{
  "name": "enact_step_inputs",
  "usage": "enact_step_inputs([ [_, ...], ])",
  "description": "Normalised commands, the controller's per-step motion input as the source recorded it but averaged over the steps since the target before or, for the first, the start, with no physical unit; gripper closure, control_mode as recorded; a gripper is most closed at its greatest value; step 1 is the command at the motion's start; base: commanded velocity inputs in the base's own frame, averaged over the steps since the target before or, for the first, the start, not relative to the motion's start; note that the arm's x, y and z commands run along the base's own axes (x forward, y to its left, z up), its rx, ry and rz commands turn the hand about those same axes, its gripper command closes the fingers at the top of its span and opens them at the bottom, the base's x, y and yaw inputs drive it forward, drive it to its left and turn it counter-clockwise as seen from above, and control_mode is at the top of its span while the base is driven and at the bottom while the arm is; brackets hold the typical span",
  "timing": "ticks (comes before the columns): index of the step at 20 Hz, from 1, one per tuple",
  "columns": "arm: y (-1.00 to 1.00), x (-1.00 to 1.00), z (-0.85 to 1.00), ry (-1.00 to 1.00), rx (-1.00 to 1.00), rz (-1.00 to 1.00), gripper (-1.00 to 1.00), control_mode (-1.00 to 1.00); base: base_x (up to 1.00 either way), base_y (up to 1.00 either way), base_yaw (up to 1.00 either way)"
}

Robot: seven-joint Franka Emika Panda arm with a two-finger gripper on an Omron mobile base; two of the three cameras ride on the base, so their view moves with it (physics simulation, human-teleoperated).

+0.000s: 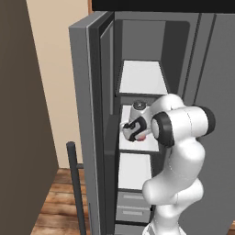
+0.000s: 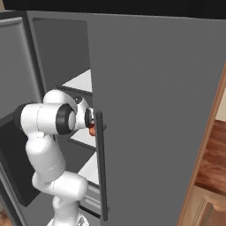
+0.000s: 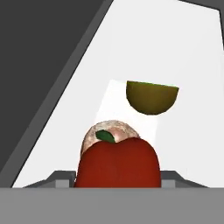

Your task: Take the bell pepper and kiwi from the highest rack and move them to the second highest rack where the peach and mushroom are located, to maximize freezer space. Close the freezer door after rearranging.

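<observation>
In the hand view we see the bell pepper [image 3: 117,164] between the finger tips, covering most of the mushroom [image 3: 107,131] behind it. The kiwi [image 3: 152,97] lies farther toward the shelf's back edge. The hand [image 1: 134,131] grips the pepper (a red spot [image 2: 92,130] shows beside the wider door's handle [image 2: 102,165]). The arm reaches into the freezer [image 1: 137,55], elbow bent, over the second shelf [image 1: 126,146].

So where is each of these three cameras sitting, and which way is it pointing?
Left base view: behind the arm's left, looking forward and down into the open freezer; the white arm rises lower right.
Right base view: behind its right, facing the wider grey door; arm lower left.
Hand view: on the hand, looking along the gripper at the bell pepper, the mushroom and the kiwi.
Both base views share the arm and white shelves.
</observation>
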Motion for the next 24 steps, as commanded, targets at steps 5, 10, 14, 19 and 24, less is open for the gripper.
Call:
enact_step_inputs([
  [5,0.00,0.64,-0.48,0.12,-0.04,0.00,1.00,-1.00,0.00,0.00,0.00],
  [10,0.00,0.47,-0.50,0.11,-0.08,0.02,1.00,-1.00,0.00,0.00,0.00],
  [14,0.01,0.16,-0.55,0.09,-0.19,0.00,-1.00,-1.00,0.00,0.00,0.00],
  [19,0.00,0.00,-0.45,0.07,-0.11,0.00,-1.00,-1.00,0.00,0.00,0.00],
  [24,0.04,-0.05,-0.13,0.12,-0.01,0.00,-1.00,-1.00,0.00,0.00,0.00],
])
